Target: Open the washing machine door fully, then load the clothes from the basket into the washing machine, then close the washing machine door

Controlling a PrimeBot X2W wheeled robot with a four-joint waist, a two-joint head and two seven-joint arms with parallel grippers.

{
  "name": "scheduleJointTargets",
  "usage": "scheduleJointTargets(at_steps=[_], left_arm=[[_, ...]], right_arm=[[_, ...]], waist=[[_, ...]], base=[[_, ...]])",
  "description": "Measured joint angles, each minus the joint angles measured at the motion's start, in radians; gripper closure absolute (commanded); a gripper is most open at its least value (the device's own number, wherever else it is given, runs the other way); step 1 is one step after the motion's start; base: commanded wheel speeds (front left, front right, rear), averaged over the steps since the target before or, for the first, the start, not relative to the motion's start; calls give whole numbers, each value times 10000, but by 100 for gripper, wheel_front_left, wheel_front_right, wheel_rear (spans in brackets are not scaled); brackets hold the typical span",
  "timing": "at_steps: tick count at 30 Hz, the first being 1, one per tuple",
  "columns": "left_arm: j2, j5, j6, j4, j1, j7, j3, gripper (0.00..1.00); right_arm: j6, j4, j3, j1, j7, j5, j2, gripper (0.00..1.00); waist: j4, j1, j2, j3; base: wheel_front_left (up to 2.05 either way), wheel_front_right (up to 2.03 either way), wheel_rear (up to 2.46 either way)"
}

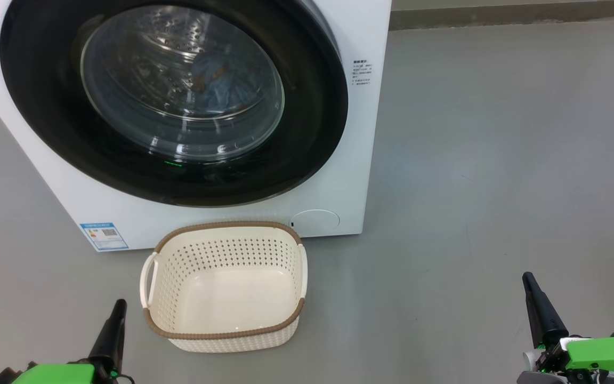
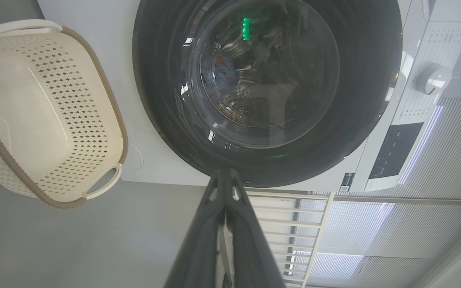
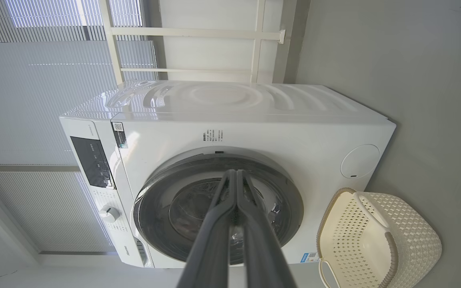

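The white washing machine (image 1: 339,176) fills the upper left of the head view, its round black door (image 1: 307,106) shut flush against the front. Through the door glass, light blue clothes (image 1: 213,80) with orange print lie in the steel drum; they also show behind the glass (image 2: 218,76) in the left wrist view. The cream basket (image 1: 176,277) with a brown rim stands on the floor before the machine, nothing in it. My left gripper (image 1: 118,309) is shut, low left of the basket. Far right of it, my right gripper (image 1: 528,280) is shut as well, holding nothing.
Grey floor (image 1: 499,160) stretches wide to the right of the machine. A blue label (image 1: 103,236) and a round white cap (image 1: 316,221) sit low on the machine's front. The control panel and dial (image 2: 432,78) are at its top. White blinds (image 3: 54,80) and a rail stand behind.
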State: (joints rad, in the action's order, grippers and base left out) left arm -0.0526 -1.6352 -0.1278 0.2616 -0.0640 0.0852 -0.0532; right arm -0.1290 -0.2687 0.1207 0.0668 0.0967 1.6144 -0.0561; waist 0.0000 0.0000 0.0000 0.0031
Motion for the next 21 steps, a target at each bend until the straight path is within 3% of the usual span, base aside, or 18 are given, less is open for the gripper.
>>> scheduleJointTargets(at_steps=[21], left_arm=[[38,27,0,2,0,86,-75,100]], right_arm=[[0,-2,52,0,33,0,17,100]], waist=[[0,0,0,0]], base=[[0,0,0]])
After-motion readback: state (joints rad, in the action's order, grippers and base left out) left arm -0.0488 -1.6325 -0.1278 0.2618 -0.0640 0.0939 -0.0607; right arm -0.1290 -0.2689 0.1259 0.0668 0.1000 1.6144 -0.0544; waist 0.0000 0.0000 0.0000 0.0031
